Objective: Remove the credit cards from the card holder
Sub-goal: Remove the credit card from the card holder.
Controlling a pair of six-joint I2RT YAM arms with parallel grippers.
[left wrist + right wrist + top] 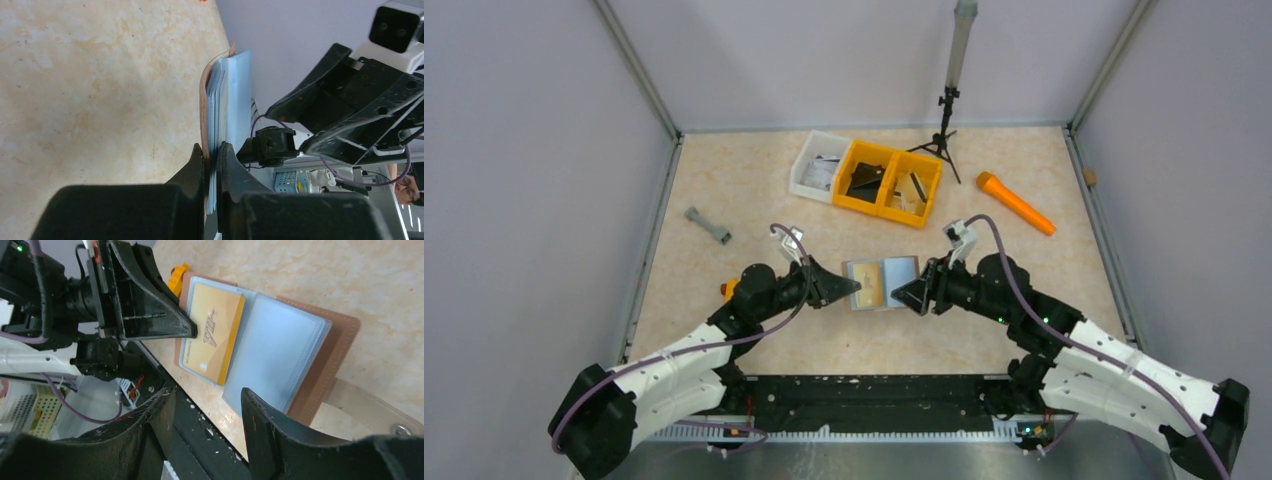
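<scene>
The card holder (882, 283) is held open in the air above the table's middle, brown leather outside, pale blue pockets inside (280, 355). A gold credit card (212, 332) sits in its left-hand pocket (871, 287). My left gripper (856, 288) is shut on the holder's left edge; in the left wrist view its fingertips (212, 150) pinch the leather and blue pages (227, 90). My right gripper (896, 293) hovers at the holder's right side, open (207, 395), with nothing between its fingers. The strap with a snap (400, 429) sticks out from the raised holder.
At the back stand a white bin (816, 165) and yellow bins (894, 185) holding cards. An orange tool (1016, 203) lies back right, a grey piece (708, 225) at left, a small tripod (944, 130) behind. A black rail (874, 390) runs along the near edge.
</scene>
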